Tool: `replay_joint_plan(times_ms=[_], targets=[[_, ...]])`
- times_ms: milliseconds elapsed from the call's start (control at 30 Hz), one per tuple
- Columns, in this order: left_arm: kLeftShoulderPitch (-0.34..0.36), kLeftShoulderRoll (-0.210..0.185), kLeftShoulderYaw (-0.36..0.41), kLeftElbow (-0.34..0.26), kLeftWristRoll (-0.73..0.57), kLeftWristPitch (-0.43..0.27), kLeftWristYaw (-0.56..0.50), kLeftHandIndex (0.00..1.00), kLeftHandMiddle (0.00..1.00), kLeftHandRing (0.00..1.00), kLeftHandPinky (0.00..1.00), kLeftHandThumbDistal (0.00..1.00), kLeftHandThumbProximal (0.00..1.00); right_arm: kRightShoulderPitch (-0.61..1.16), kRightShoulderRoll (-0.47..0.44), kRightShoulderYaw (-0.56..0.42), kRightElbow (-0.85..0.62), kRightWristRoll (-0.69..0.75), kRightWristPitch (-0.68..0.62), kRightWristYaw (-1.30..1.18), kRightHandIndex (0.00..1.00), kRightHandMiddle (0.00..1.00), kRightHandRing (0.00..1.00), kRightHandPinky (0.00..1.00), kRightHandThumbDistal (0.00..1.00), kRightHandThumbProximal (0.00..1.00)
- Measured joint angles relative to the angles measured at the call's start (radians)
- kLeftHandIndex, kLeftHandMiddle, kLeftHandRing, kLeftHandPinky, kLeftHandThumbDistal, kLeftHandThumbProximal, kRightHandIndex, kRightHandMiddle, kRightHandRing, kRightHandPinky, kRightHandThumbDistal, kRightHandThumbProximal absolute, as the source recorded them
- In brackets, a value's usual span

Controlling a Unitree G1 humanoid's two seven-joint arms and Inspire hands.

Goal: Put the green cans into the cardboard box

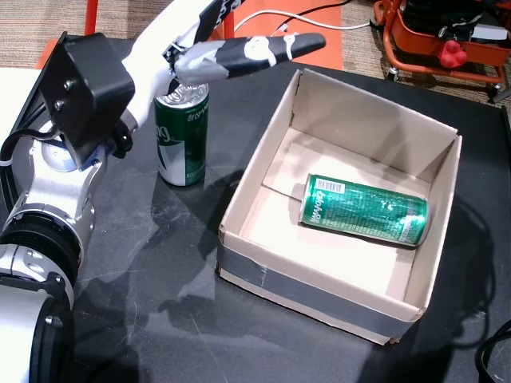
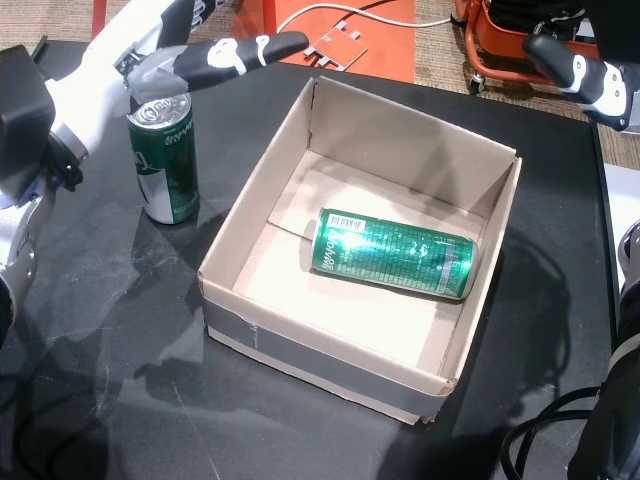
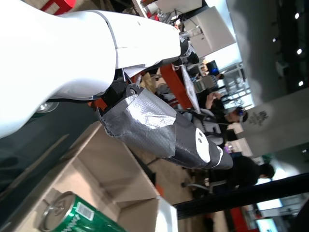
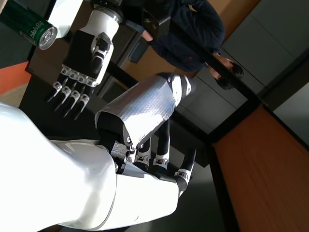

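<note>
— Closest to us, the cardboard box (image 1: 319,291) sits on the black desk (image 1: 160,319), one green can (image 1: 363,209) already lying on its side inside. Where's the other?

— Upright at the box's nine o'clock, just beside it: the standing can (image 1: 182,137). The left robot hand (image 1: 239,54) hovers over its top, fingers extended, holding nothing, probably lining up a grasp.

— And farther back?

— At two o'clock, the right robot hand (image 2: 580,70) waits with fingers apart, empty.

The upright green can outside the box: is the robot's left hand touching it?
No. In both head views the left hand sits right over the upright can's top, but it is clear of the can.
</note>
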Motion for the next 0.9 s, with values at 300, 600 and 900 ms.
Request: replay_joint_plan(times_ms=[300,600,900], targets=[[0.000,0.064,-0.102,0.007,0.120,0.024,0.025,1.00,1.00,1.00,1.00,1.00,0.42,-0.001,0.000,-0.016,0.016,0.012,-0.014,0.000,0.48,0.36,0.43,0.75,0.81,0.76],[-0.004,0.149,-0.139,0.013,0.177,0.078,0.125,1.00,1.00,1.00,0.99,1.00,0.40,-0.001,0.000,-0.009,0.026,-0.023,-0.022,-0.020,0.43,0.35,0.42,0.74,0.87,0.74],[-0.012,0.156,-0.111,0.020,0.169,0.137,0.141,1.00,1.00,1.00,0.98,1.00,0.51,-0.005,-0.006,-0.008,0.062,-0.044,0.017,-0.043,0.46,0.36,0.44,0.75,0.88,0.70]])
